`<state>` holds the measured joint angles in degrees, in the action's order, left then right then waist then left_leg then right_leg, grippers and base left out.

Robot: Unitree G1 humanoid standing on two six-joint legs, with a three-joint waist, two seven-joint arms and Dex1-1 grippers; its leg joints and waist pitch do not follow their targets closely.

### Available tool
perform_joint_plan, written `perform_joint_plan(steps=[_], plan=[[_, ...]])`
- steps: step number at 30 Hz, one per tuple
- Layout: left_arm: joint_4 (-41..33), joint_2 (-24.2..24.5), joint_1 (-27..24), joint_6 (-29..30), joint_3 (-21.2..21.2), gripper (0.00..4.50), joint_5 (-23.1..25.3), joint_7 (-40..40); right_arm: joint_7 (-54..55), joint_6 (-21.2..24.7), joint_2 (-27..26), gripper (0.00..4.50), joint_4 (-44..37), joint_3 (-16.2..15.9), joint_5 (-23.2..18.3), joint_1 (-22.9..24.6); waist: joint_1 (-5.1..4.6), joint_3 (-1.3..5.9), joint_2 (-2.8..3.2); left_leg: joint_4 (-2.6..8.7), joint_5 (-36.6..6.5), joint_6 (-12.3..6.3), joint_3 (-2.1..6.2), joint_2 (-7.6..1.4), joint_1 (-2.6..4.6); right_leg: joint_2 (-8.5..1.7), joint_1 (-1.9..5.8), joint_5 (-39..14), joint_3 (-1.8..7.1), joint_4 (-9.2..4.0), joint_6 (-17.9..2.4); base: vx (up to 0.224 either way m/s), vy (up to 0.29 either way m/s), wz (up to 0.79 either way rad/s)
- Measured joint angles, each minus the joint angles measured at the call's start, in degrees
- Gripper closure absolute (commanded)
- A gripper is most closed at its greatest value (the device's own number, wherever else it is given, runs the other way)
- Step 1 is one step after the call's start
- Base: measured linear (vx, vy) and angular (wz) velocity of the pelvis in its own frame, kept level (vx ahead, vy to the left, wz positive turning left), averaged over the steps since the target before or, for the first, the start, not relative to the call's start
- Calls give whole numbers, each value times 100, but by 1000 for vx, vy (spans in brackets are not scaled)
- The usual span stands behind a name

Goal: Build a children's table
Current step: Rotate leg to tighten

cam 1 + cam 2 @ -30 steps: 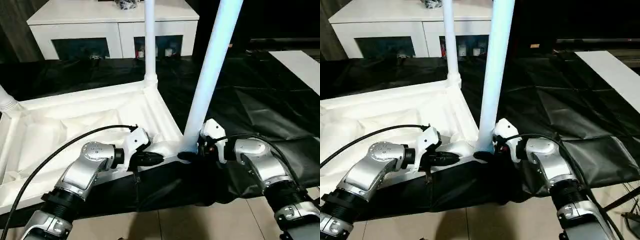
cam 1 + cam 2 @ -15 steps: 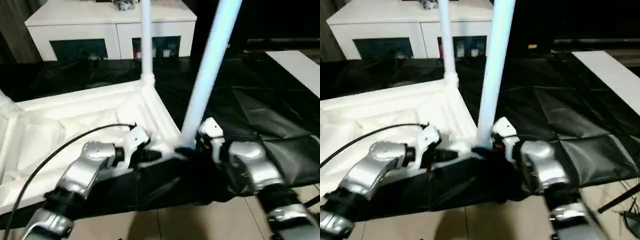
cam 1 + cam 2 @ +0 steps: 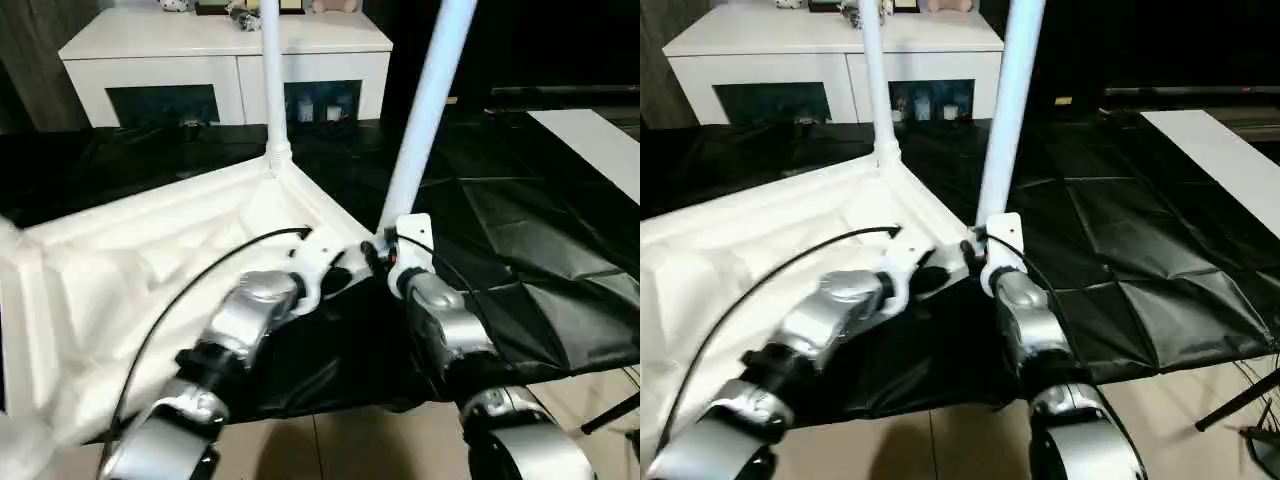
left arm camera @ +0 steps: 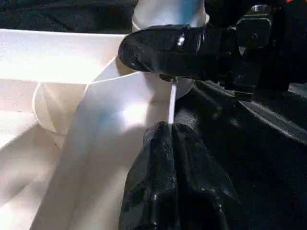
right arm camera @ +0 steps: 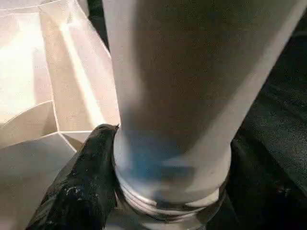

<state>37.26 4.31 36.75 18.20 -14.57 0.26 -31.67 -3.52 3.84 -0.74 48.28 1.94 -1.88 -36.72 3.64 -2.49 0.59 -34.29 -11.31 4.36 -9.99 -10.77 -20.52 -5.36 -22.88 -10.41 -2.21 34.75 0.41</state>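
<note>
the right hand point(image 3: 378, 258) has swung nearer the white ribbed plastic tabletop point(image 3: 150, 270), gripping the long tapered white tube leg point(image 3: 420, 130) at its corner socket; left hand point(image 3: 345, 280) pinches the tabletop's rim, likely seating it.

Premises read as a domestic living room. At 12 o'clock stands a low white cabinet point(image 3: 225, 62) with glass doors, small ornaments point(image 3: 250, 10) on top. Floor is beige tile point(image 3: 370, 450), largely covered by a black plastic sheet point(image 3: 520, 250).
</note>
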Motion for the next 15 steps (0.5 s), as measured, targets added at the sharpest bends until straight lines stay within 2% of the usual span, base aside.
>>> perform_joint_plan(steps=[2, 5, 7, 10, 12, 15], plan=[[63, 19, 56, -50, 81, 450, 13, 111, -126, -103, -71, 107, -45, 0, -23, 47, -16, 1, -1, 7, 0, 0, 0, -6, 0, 5, -3, 12, -4, 6, -12, 0, 0, 0], [225, 154, 207, -83, 257, 450, 72, 367, -601, -219, -236, 73, -205, -265, -17, 198, -175, -4, -8, 9, 0, 1, 29, -11, -33, 10, -34, 17, -34, 10, -3, 4, -6, -6], [228, 182, 208, -123, 273, 450, 68, 353, -755, -273, -169, 73, -347, -378, 0, 265, -166, -4, -9, 12, -1, 3, 40, -14, -48, 10, -46, 22, -48, 8, -5, 0, 0, 0], [101, 312, 191, -176, 222, 450, 55, 49, -1546, -168, 275, 73, -1006, -508, -149, 496, -117, -7, -14, 27, 1, -3, 29, -16, -60, 10, -81, 18, -46, 8, 1, 0, 0, 0], [-81, 428, 120, -159, 157, 450, 34, -256, -2386, -47, 791, 73, -1668, -622, -363, 689, -74, -7, -14, 28, 12, -40, 24, -17, -73, 10, -99, 15, -46, 8, 2, 0, 0, 0], [-174, 553, 55, -136, 123, 450, -22, -525, -3094, -9, 1377, 73, -2115, -563, -490, 778, -33, -7, -14, 27, 11, -45, 17, -20, -68, 11, -99, 14, -44, 10, 0, 0, 0, 0]])
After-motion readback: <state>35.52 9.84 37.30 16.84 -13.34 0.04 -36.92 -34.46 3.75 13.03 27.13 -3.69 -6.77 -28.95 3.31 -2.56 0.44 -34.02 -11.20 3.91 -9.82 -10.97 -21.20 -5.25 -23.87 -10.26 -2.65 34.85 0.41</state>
